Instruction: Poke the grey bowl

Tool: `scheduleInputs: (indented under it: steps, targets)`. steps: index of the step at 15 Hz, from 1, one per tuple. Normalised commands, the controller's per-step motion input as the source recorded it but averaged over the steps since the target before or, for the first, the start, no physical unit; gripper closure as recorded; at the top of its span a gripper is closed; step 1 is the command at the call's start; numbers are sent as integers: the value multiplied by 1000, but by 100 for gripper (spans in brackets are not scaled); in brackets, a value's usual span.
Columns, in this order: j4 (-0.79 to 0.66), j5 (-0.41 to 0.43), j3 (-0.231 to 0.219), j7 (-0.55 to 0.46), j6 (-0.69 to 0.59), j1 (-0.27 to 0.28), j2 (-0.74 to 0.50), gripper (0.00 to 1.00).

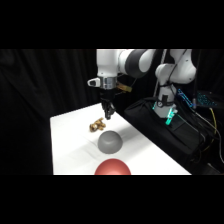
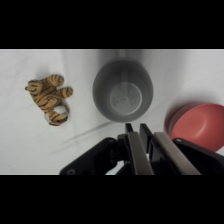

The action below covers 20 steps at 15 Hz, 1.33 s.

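Overhead, the gripper (image 1: 107, 114) hung above the table (image 1: 70, 145), clear of everything on it; in the wrist view its fingers (image 2: 134, 150) stood close together with a narrow gap between them, pinching nothing. The grey bowl (image 1: 110, 142) sat upside down just below and in front of it, between the tiger toy (image 1: 97, 125) and the red bowl (image 1: 113, 167).

In my judgement the poke was best made with the closed fingers descending slowly onto the flat base ring at the dome's crown, since an off-centre touch on the curved wall could slide off or push the bowl aside.

The grey bowl appeared smooth, matte and rigid. The red bowl was a larger, similar dome. The toy looked soft, striped and lumpy.
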Motion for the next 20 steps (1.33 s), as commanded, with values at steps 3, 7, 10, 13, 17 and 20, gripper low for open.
scheduleInputs:
  steps: [3, 7, 10, 13, 17, 20]
  targets:
    - [-45, -124, 8, 93, 194, -5, 32, 100]
    - [-82, -75, 5, 37, 290, -7, 76, 100]
    - [-75, -55, -2, 33, 341, -9, 141, 100]
    - [-40, -18, 0, 8, 337, -12, 179, 100]
    - [-2, 29, 15, -25, 317, -14, 201, 100]
    - [22, -27, -7, 9, 295, -4, 202, 100]
